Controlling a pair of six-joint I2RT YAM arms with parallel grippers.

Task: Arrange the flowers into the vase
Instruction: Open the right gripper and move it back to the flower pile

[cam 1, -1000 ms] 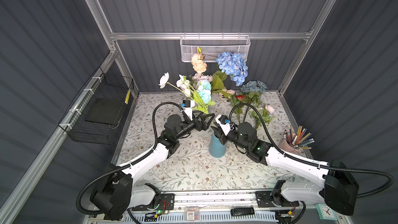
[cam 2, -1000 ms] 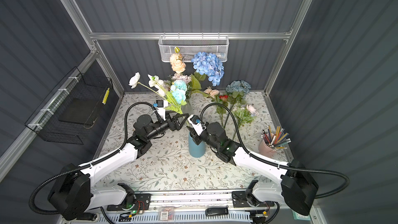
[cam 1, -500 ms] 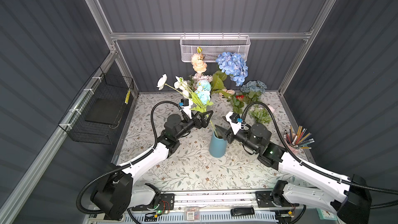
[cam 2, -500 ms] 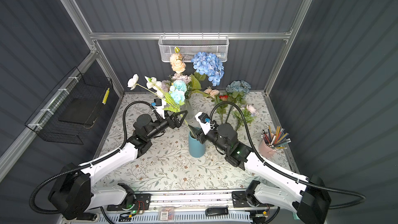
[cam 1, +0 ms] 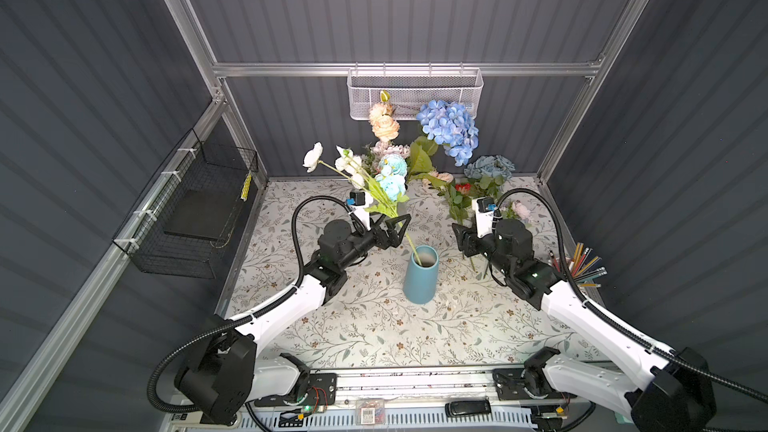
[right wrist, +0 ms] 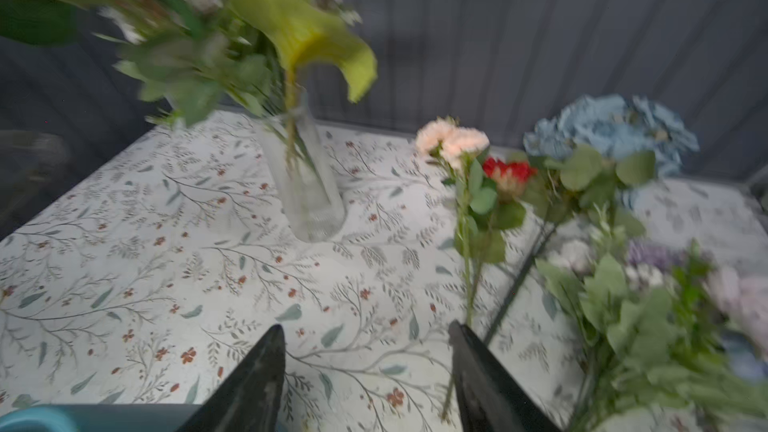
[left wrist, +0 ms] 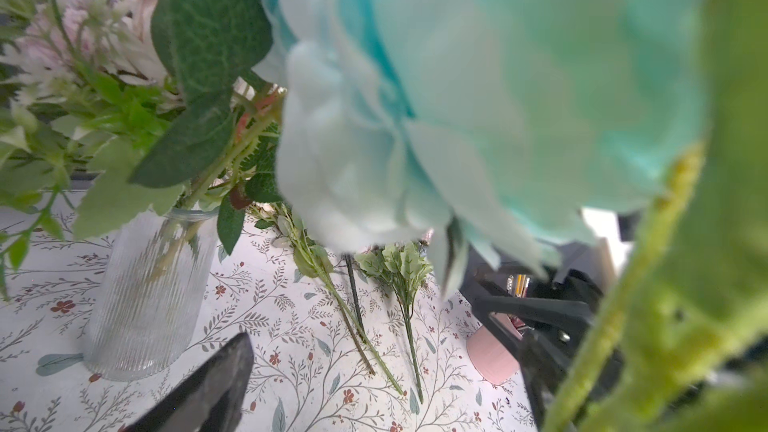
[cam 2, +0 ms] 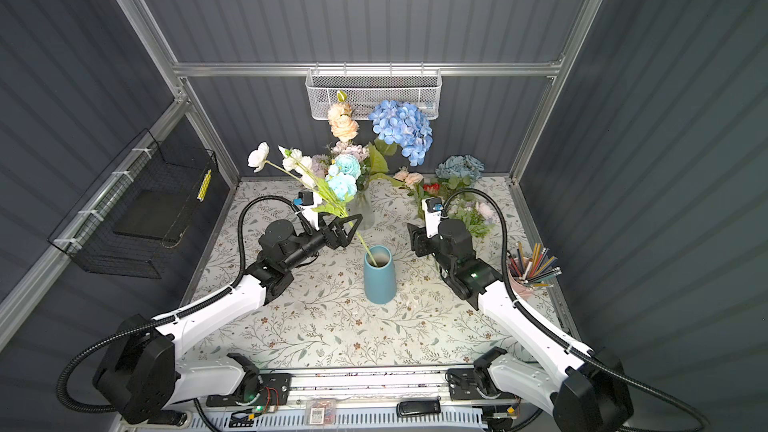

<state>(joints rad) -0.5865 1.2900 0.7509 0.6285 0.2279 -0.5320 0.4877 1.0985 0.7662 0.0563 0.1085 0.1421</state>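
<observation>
- Flowers: a white-and-blue bunch stands with its stem foot in the blue vase at mid-table. It leans back and to the left, with its heads well above the rim.
- The bunch's stem passes through the gap of the left gripper. The jaws stand wide apart, one on each side of the stem. Whether either finger touches the stem cannot be told.
- In the left wrist view one finger shows low. The green stem is a blur close to the lens, and a pale-blue bloom fills most of the frame.
- More flowers stand in a glass vase behind the blue vase: peach roses, a blue hydrangea and lilac heads.
- Loose flowers lie on the table at the back right, with their stems towards the front. They are a peach bloom, a red bloom, a dusty-blue hydrangea and a lilac-and-white bunch.
- The right gripper hangs to the right of the blue vase, apart from it. Its jaws are parted with nothing between them. In the right wrist view the peach bloom's stem runs down just beside one finger.
- A pencil cup stands at the table's right edge.
- A mesh basket hangs on the back wall and a wire basket on the left wall.
</observation>
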